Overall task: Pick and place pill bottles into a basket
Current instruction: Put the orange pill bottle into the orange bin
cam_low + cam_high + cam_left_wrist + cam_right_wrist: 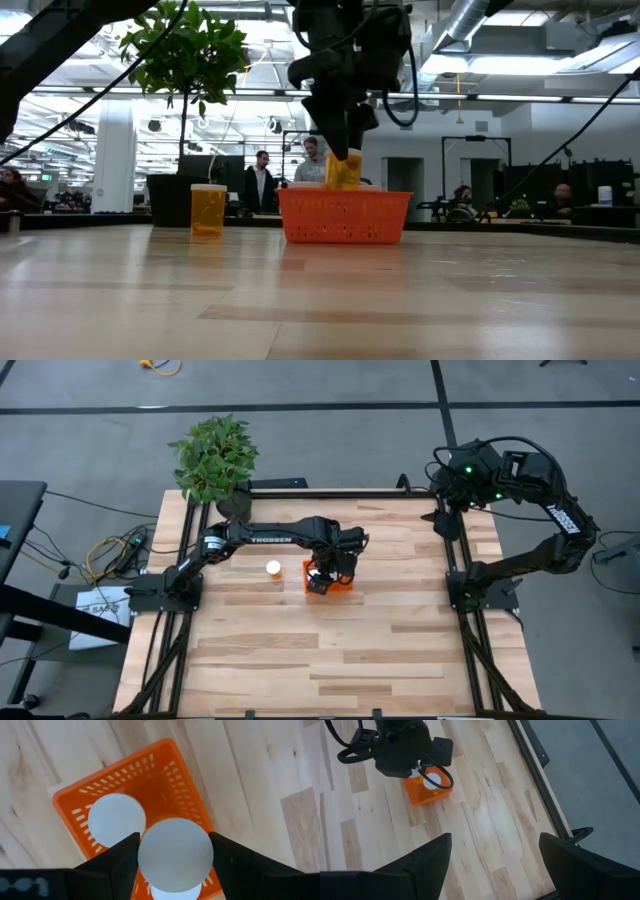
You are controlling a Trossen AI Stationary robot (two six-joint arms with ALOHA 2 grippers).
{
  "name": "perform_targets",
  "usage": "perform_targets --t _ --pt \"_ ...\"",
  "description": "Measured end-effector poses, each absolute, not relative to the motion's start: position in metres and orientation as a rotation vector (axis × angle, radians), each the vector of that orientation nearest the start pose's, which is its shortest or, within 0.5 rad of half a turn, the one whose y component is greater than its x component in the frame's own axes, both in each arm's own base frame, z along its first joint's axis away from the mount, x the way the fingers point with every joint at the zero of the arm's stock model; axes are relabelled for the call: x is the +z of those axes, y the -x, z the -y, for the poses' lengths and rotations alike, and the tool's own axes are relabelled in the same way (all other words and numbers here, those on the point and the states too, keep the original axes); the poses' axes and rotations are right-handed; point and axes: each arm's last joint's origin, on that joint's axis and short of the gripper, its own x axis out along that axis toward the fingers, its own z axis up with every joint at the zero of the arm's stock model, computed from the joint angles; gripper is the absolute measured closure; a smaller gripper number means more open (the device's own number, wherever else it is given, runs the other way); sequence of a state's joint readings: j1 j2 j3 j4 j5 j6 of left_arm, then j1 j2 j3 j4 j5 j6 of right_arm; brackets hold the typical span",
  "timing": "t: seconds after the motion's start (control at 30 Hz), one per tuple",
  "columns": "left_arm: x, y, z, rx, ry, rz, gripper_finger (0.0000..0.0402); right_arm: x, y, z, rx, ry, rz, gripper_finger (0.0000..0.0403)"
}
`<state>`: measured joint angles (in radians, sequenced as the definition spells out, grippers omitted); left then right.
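- Left gripper (175, 857) hangs over the orange basket (342, 586) near bench centre, a touch toward 12 o'clock in the high view; arm reaches in from 9 o'clock.
- Its fingers (115, 865) sit partly closed, one each side of a white-capped pill bottle (175, 855). Wrist view shows the cap filling the gap between them, dark pads touching both sides, so the bottle is held.
- Low view: the held bottle's orange body (343, 172) hangs upright, lower end at about rim level of the basket (345, 217), not yet resting inside.
- Key relation: bottle's long axis is vertical, cap up toward the wrist camera, basket opening directly beneath. From the fingers the drop spot lies straight down, no sideways offset that the views show.
- Basket already holds bottles: one white cap (116, 820) in a corner away from the fingers, another cap edge (175, 893) peeking under the held one. Exact count inside can't be told.
- Judgement: the free cell below looks tight; the held bottle seems to partly overlap the cap beneath it, so a straight release could land it on a neighbour and tip it.
- One more pill bottle (273, 568) stands upright on the bench just at 9 o'clock of the basket, apart from it; the left arm is by far the nearer one.
- Right gripper (492, 865) waits high near the 2 o'clock corner, fingers wide apart, holding nothing.
- Potted plant (215, 455) sits at the 11 o'clock corner, well clear.
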<state>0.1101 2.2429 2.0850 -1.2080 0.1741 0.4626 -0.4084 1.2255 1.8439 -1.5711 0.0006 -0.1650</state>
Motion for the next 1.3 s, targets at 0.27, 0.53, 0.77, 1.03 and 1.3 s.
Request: perform_targets --t 0.27,0.53,0.77,1.03,1.3 --pt "0.237 -0.454 -0.047 -0.359 -0.222 -1.295 0.0182 0.464 -0.139 0.060 -0.298 -0.044 -0.965 0.0107" --pt "0.237 -0.454 -0.050 -0.354 -0.220 -1.293 0.0177 0.464 -0.139 0.060 -0.298 -0.043 -0.965 0.0107" --pt "0.235 -0.454 -0.051 -0.354 -0.214 -1.290 0.0150 0.464 -0.139 0.060 -0.298 -0.044 -0.965 0.0107" --pt "0.231 -0.452 -0.052 -0.350 -0.204 -1.314 0.0136 0.464 -0.139 0.060 -0.298 -0.043 -0.965 0.0107" --pt "0.260 -0.433 -0.051 -0.284 -0.264 -1.362 0.0136 0.464 -0.139 0.060 -0.298 -0.043 -0.966 0.0107"
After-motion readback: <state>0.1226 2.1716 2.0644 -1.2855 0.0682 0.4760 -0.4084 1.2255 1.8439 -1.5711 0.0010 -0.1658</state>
